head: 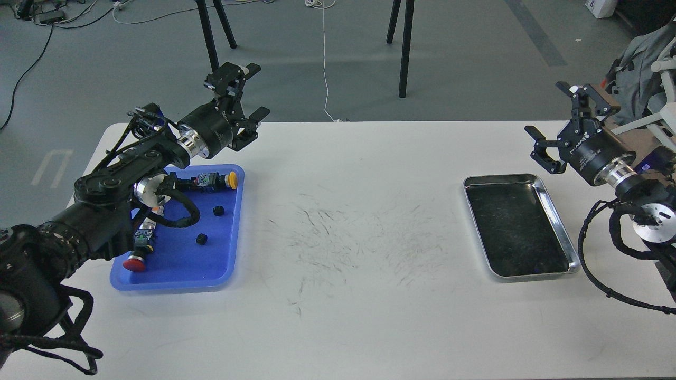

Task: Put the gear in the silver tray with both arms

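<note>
At the desk's left edge sits the blue tray (179, 274), its long axis running from the near edge toward the far one. In it lie two small black gears (218, 210) (200, 239), one beyond the other near the tray's middle, along with a yellow-capped part (217, 181) and a red-capped part (138, 253).

The left gripper (252, 92) hangs above the tray's far right corner, its jaws wide apart and holding nothing. The gears lie below it and back toward the near edge, so a pick would call for this arm to drop and pull in. It is by far the nearer arm.

The middle of the desk (348, 221) is bare but scuffed.

The silver tray (554, 208) lies toward the right edge, long axis also near to far, with no gear in it. Just beyond its far right corner hovers the right gripper (552, 121), likewise spread and empty, well apart from the gears. It is the arm better placed to receive a gear and set it down.
</note>
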Controlling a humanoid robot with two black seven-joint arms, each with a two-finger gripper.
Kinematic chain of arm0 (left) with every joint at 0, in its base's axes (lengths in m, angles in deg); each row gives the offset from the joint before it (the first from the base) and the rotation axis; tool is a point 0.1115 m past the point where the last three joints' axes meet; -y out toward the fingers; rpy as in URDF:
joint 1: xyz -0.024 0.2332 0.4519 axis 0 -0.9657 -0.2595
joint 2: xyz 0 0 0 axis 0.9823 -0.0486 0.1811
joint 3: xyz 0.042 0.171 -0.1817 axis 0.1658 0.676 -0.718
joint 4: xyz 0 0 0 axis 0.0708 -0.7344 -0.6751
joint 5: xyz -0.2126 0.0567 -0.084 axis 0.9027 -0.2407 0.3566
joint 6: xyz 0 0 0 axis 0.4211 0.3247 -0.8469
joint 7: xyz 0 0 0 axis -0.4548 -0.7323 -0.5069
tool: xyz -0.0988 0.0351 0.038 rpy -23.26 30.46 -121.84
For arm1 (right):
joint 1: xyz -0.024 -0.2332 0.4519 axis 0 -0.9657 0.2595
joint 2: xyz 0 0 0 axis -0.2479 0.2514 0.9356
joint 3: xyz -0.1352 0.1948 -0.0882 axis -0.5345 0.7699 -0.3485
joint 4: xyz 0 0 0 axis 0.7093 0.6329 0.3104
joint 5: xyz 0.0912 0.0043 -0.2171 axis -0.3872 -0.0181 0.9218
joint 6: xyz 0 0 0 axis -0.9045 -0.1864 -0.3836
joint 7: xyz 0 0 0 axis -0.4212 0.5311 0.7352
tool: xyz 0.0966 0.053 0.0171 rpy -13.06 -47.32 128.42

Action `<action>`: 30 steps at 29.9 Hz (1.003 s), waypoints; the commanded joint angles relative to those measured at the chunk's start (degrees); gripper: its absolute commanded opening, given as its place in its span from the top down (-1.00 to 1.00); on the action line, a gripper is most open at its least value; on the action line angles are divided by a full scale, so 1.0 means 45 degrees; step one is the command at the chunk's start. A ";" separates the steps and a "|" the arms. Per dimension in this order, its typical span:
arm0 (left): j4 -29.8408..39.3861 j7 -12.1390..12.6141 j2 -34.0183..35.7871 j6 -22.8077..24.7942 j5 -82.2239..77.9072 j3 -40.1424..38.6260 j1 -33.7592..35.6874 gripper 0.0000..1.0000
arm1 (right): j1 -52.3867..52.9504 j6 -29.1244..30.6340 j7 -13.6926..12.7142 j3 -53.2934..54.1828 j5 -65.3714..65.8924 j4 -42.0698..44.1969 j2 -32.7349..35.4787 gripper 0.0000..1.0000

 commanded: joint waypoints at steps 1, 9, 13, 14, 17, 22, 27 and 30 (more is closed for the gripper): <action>0.0001 -0.0058 -0.0107 -0.0066 -0.0027 0.0026 0.0065 -1.00 | -0.0046 0.0000 0.0000 0.0000 0.0020 0.0012 0.0010 -0.96; 0.0001 -0.0019 -0.0166 -0.0302 -0.0046 0.0045 0.0065 -1.00 | -0.0124 0.0000 0.0000 0.0000 0.0020 -0.0007 0.0030 -0.96; -0.0019 0.0039 -0.0147 -0.0360 -0.0046 0.0045 0.0026 -1.00 | -0.0124 0.0000 0.0000 0.0000 0.0039 -0.0027 0.0030 -0.96; -0.0019 0.0059 -0.0147 -0.0341 -0.0066 0.0045 0.0026 -1.00 | -0.0124 0.0000 0.0000 0.0000 0.0039 -0.0027 0.0030 -0.96; -0.0019 0.0040 -0.0050 -0.0282 -0.0105 0.0065 -0.0032 -1.00 | -0.0085 0.0000 0.0000 0.0001 0.0039 -0.0046 0.0049 -0.96; -0.0058 -0.0038 0.0126 -0.0282 -0.0105 0.0084 -0.0091 -1.00 | -0.0104 0.0000 0.0000 0.0000 0.0039 -0.0046 0.0069 -0.96; -0.0077 0.0059 0.0127 -0.0301 -0.0066 0.0299 -0.0052 -1.00 | -0.0124 0.0000 0.0000 0.0000 0.0039 -0.0066 0.0089 -0.96; -0.0194 0.0060 0.0107 -0.0341 -0.0066 0.0280 -0.0071 -1.00 | -0.0143 0.0000 0.0000 0.0000 0.0039 -0.0046 0.0069 -0.96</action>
